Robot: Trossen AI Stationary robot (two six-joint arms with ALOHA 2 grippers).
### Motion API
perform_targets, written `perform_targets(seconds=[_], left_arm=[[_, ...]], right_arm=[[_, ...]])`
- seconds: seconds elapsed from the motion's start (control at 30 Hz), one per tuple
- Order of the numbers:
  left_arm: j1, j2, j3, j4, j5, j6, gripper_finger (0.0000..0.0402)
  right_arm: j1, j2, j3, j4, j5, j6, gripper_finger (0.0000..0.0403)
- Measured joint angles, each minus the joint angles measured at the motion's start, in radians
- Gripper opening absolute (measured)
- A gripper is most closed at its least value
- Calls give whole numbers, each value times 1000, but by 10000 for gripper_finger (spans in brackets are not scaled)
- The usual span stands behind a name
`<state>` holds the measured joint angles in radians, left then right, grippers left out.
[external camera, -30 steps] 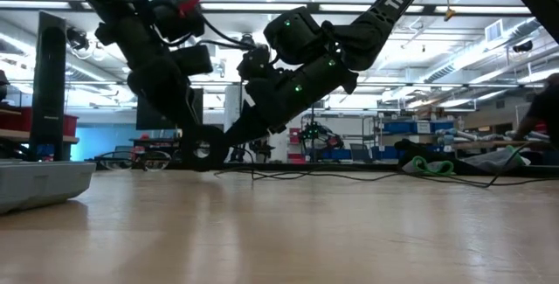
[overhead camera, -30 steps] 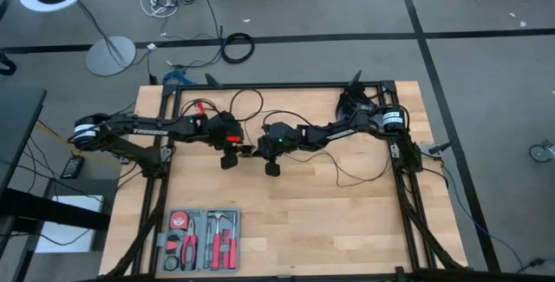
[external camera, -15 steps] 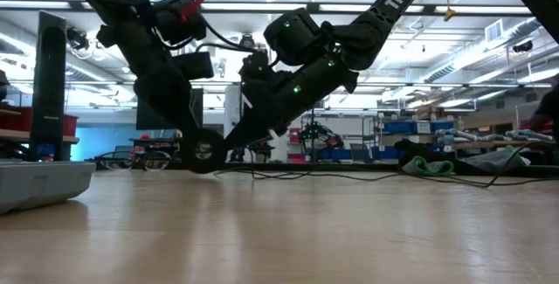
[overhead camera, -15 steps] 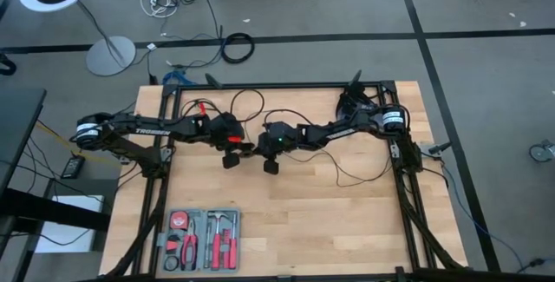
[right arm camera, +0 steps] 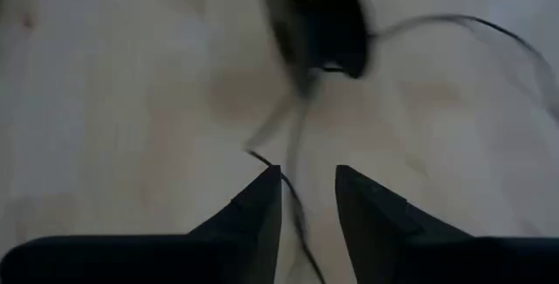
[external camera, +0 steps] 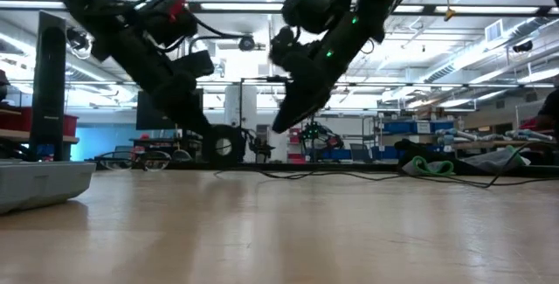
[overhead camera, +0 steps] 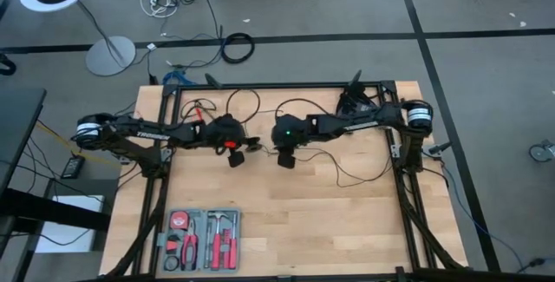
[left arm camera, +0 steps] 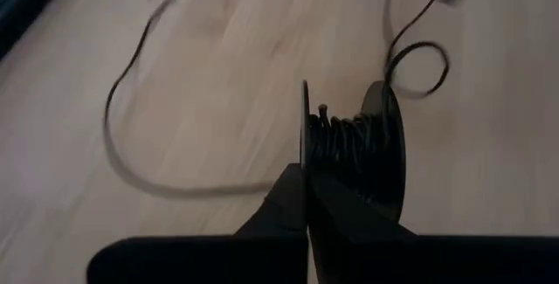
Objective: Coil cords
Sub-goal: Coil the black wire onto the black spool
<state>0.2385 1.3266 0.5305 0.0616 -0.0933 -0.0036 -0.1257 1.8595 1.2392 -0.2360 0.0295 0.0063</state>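
The cord is thin and black. Part of it is wound on a small round black puck (left arm camera: 354, 144), which stands on edge between its two discs. The rest trails loose over the wood (left arm camera: 122, 148) and off to the right (overhead camera: 347, 176). My left gripper (left arm camera: 306, 201) is shut on the puck near the table's middle (overhead camera: 245, 147). My right gripper (right arm camera: 307, 198) is open and hangs above the table, a short way to the right of the puck (right arm camera: 319, 22), with loose cord passing beneath it. In the low view it is raised (external camera: 281, 125) beside the puck (external camera: 225, 147). My left gripper pinches the rim of one thin disc of the puck (left arm camera: 305, 157) between its two fingers. They slant down onto it from the table's left. The puck stays upright on edge with its winding beside the fingers. I cannot tell whether its lower rim touches the table.
A tray of red-handled tools (overhead camera: 201, 239) lies at the near left. Black frame rails (overhead camera: 169, 186) run along both sides and the far edge. Bare wood stretches across the table's near half. A loop of cable (overhead camera: 247, 100) sits at the far edge.
My right gripper has come away from the puck, risen, and drawn back toward the table's right edge, tipping more steeply. My left gripper has stayed at the puck, which now stands a little farther right.
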Motion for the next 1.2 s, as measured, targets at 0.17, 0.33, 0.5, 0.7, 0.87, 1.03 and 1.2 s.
perform_targets(seconds=[0.17, 0.33, 0.5, 0.7, 0.87, 1.03, 1.2], left_arm=[[-62, 0, -151, 330, -23, 4, 0], [-103, -1, -235, 545, -124, 126, 0], [-102, -1, -240, 651, -211, 481, 0], [-101, -1, -220, 697, -265, 681, 0], [-102, -1, -212, 697, -276, 732, 0], [-103, -1, -212, 704, -275, 624, 0], [-95, -1, -188, 704, -281, 215, 0]], right_arm=[[15, -115, -82, -102, 85, 22, 91], [38, -265, -270, -18, 146, 119, 74], [59, -376, -489, 286, 153, 209, 63], [71, -402, -629, 566, 153, 302, 59], [80, -389, -640, 609, 151, 307, 58], [80, -388, -639, 678, 152, 307, 54], [80, -388, -639, 763, 154, 289, 56]])
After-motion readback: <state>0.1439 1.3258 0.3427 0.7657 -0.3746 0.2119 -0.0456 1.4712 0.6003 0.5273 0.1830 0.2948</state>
